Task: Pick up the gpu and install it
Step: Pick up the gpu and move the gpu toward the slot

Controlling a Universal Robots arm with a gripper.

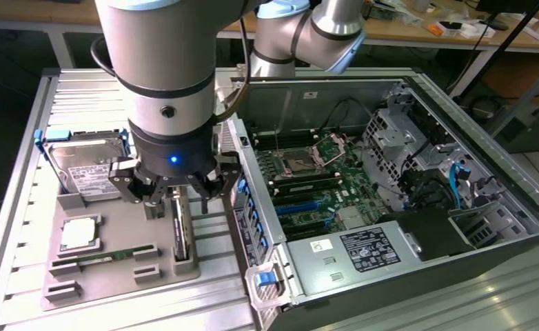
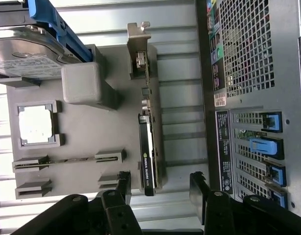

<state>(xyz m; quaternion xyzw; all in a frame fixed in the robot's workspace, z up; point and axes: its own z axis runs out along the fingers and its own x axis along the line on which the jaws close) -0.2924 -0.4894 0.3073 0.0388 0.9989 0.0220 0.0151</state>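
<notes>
Two fingers (image 2: 122,190), spread wide and holding nothing, are what my gripper (image 1: 179,196) brings to this. It hangs directly above the gpu (image 1: 183,233), which stands on its thin edge in a slot of the grey tray (image 1: 127,231) on the bench. The relation that matters is that the card's long axis runs crosswise to my closing line, so its two flat faces turn toward my two fingers. In the wrist view the dark cooler end sits between them and the silver bracket (image 2: 139,34) points away from me. The card lies nearer one finger than the other, not centred. I judge a small sideways shift is needed before I descend. The open computer case (image 1: 293,103) sits just beside me.
</notes>
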